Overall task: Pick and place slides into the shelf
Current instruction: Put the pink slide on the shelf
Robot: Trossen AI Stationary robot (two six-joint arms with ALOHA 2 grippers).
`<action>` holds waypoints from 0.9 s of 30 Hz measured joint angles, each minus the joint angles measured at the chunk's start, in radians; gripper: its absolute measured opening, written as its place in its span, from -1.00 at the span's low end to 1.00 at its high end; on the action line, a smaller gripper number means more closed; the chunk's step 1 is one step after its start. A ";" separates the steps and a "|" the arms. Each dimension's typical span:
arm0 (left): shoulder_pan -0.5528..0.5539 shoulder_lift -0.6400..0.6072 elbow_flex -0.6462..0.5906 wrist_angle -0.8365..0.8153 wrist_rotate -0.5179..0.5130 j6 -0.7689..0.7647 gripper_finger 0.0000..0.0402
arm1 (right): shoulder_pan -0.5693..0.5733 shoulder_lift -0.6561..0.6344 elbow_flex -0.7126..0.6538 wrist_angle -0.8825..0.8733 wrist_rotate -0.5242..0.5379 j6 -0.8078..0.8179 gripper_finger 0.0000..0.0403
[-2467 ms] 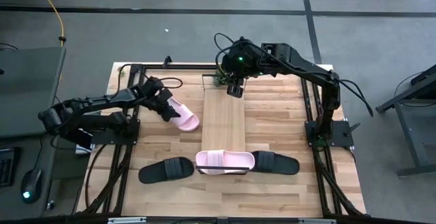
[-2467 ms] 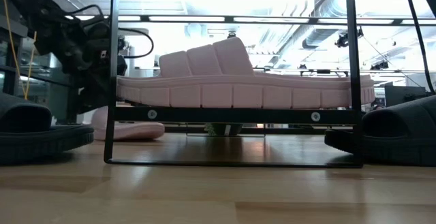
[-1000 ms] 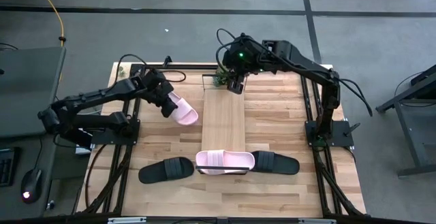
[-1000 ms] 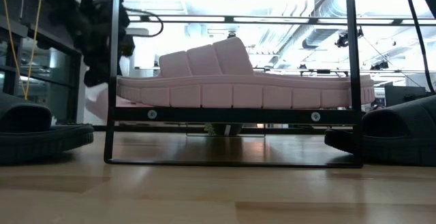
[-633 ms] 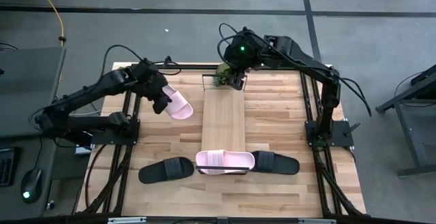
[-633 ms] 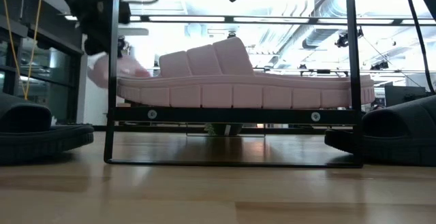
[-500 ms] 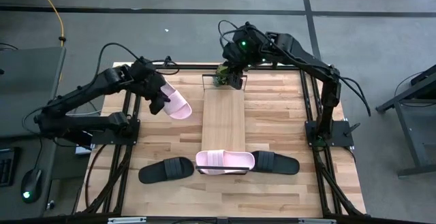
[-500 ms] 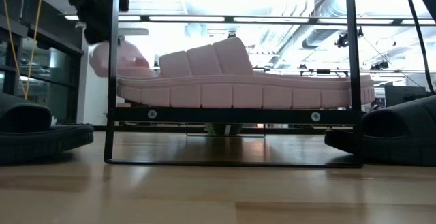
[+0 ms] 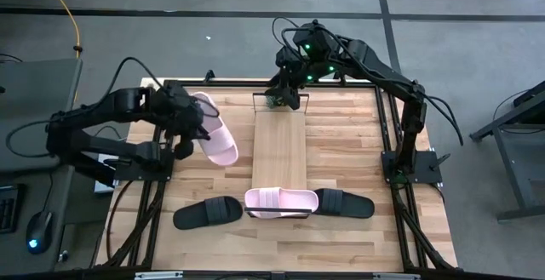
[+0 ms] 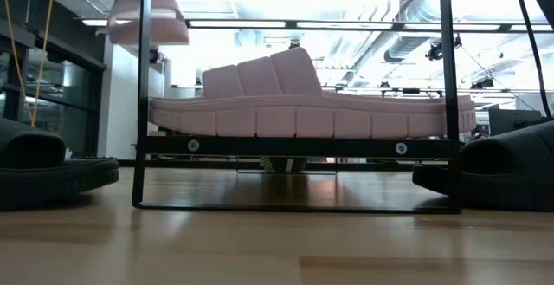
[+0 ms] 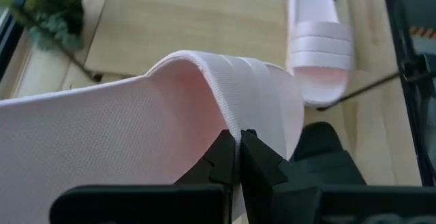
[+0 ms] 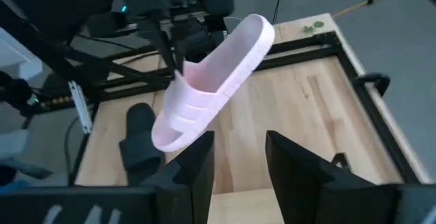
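Note:
My left gripper (image 9: 191, 132) is shut on a pale pink slide (image 9: 214, 132) and holds it high over the table's left half; the low view shows this slide (image 10: 147, 18) well above the shelf board. A second pink slide (image 9: 281, 202) lies flat on its sole across the near end of the shelf (image 9: 278, 148). Two black slides (image 9: 207, 213) (image 9: 345, 203) rest on the table on either side of it. Over the shelf's far end my right gripper (image 12: 238, 163) stands open with nothing between its fingers. My left gripper pinches the edge of the pink slide's strap (image 11: 237, 130) between its two fingers (image 11: 223, 157). The fingers come from the table's left, slanting down. The slide is lifted clear of the table and tilted, one end (image 12: 255, 30) higher than the other.
A small green plant (image 9: 274, 100) stands at the shelf's far end, under my right gripper. Black frame rails (image 9: 162, 178) run along the table's left and right sides. Bare shelf board lies between the plant and the pink slide on it.
My left gripper has gone up and drawn back toward the table's left edge, rolling as it went. The pink slide has risen with it, well clear of the table, and turned about. My right gripper has turned in place over the shelf's far end.

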 joint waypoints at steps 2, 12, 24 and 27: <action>-0.053 0.005 0.016 -0.015 -0.027 0.003 -1.00 | 0.000 0.000 0.000 -0.003 -0.006 0.024 -0.38; -0.297 0.083 0.031 -0.092 -0.150 0.032 -1.00 | 0.021 0.028 0.000 -0.004 -0.104 0.073 -0.38; -0.441 0.206 0.193 -0.230 -0.320 0.037 -1.00 | 0.075 0.083 0.000 -0.019 -0.113 0.209 -0.38; -0.473 0.238 0.288 -0.229 -0.321 0.040 -1.00 | 0.083 0.090 0.000 -0.023 -0.109 0.205 -0.38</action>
